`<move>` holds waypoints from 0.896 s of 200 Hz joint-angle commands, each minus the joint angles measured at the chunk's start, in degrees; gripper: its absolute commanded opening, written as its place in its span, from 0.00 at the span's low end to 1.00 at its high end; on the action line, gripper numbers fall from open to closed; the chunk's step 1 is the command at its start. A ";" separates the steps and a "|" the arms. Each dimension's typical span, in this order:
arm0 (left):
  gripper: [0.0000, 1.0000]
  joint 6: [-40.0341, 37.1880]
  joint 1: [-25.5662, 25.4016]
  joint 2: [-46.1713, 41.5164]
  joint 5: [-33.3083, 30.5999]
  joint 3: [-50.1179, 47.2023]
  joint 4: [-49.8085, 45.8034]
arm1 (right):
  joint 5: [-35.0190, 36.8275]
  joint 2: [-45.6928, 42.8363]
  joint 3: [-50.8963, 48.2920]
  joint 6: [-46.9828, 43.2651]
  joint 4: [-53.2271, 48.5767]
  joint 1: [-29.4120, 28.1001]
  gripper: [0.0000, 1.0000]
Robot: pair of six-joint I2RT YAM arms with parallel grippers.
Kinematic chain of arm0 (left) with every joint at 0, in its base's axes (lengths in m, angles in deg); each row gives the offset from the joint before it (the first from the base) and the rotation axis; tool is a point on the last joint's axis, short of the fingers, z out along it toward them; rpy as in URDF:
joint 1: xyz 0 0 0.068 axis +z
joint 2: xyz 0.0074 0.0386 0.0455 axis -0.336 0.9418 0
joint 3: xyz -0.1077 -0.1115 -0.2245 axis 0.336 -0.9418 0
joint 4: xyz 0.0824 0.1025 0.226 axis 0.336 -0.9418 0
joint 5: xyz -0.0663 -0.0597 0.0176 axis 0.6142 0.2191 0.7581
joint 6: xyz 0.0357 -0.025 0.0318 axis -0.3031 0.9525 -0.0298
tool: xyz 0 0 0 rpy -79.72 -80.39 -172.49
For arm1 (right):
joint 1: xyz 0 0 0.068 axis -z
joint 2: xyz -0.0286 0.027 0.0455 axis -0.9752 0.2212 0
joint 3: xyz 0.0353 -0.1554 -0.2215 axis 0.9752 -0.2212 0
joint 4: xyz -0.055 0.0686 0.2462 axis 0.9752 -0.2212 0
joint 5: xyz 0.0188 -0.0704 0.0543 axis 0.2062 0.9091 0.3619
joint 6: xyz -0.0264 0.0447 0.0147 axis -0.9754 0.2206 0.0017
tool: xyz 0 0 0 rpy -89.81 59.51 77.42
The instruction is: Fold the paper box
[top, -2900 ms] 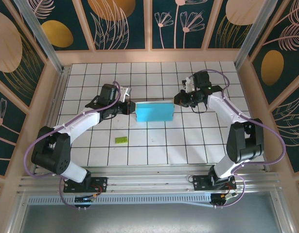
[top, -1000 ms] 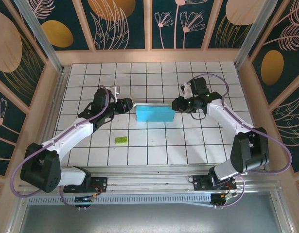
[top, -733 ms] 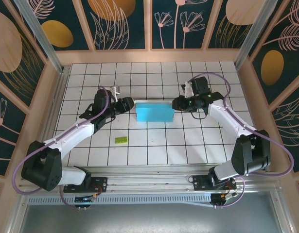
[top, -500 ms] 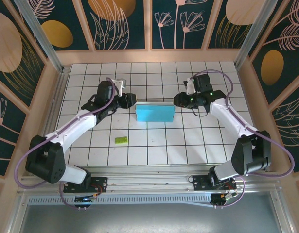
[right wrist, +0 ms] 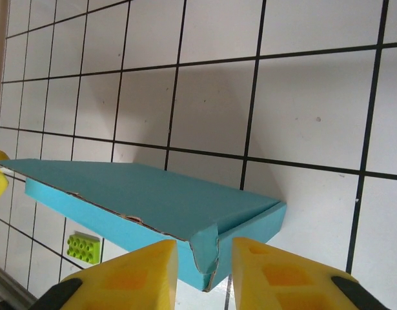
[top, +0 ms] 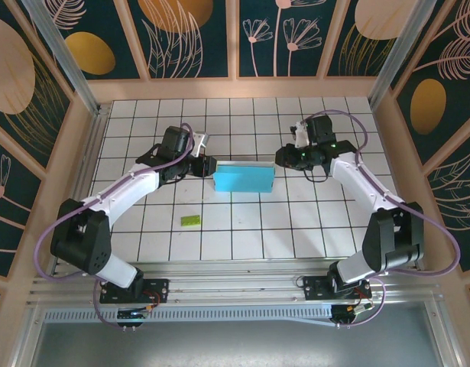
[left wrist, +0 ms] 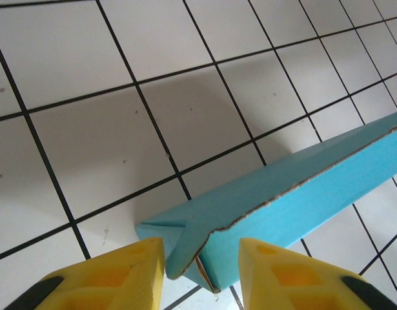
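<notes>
My left gripper (top: 207, 166) has its fingers spread, straddling the left end corner of the light blue paper box (top: 244, 178), which lies mid-table. A little green brick (top: 191, 220) lies nearer, well apart. The right gripper (top: 281, 157) is parted too, around the box's right corner.

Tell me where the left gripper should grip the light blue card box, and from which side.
Probably grip the light blue card box at its left end wall, coming in from the left: that thin upright corner sits between the fingers of the open left gripper.
</notes>
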 commanded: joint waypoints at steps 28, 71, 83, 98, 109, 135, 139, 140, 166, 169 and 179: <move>0.30 1.44 -0.38 1.16 1.32 0.98 -1.33 | -2.16 1.62 1.43 -1.19 -0.73 -0.64 0.27; 0.29 1.45 -0.41 0.58 0.63 1.33 -0.35 | -0.68 2.08 1.22 -1.56 -0.89 -1.79 0.21; 0.29 0.96 -0.40 0.93 0.53 1.68 -0.63 | -0.36 2.19 1.31 -1.77 -0.92 -1.92 0.17; 0.29 0.70 -0.41 1.51 0.27 2.16 -0.90 | 0.48 2.26 1.49 -1.91 -0.98 -2.09 0.16; 0.29 0.67 -0.41 1.64 0.31 2.43 -1.01 | 1.11 2.38 1.72 -2.09 -1.24 -2.15 0.16; 0.29 0.52 -0.41 1.30 0.20 2.90 -1.16 | 1.78 2.38 1.99 -2.39 -1.74 -2.36 0.14; 0.29 0.51 -0.39 1.23 0.04 2.98 -1.30 | 1.83 2.34 2.01 -2.37 -1.72 -2.39 0.13; 0.29 0.51 -0.40 1.22 0.02 3.03 -1.32 | 1.85 2.34 2.02 -2.38 -1.67 -2.37 0.13; 0.29 0.26 -0.34 1.37 -0.26 3.77 -2.09 | 2.03 2.31 2.10 -2.04 -1.62 -2.68 0.08; 0.29 0.24 -0.40 1.46 -0.28 3.85 -2.19 | 2.05 2.30 2.10 -1.97 -1.62 -2.76 0.08; 0.28 0.25 -0.41 1.79 -0.56 4.06 -2.46 | 2.05 2.33 2.15 -1.86 -1.70 -2.81 0.07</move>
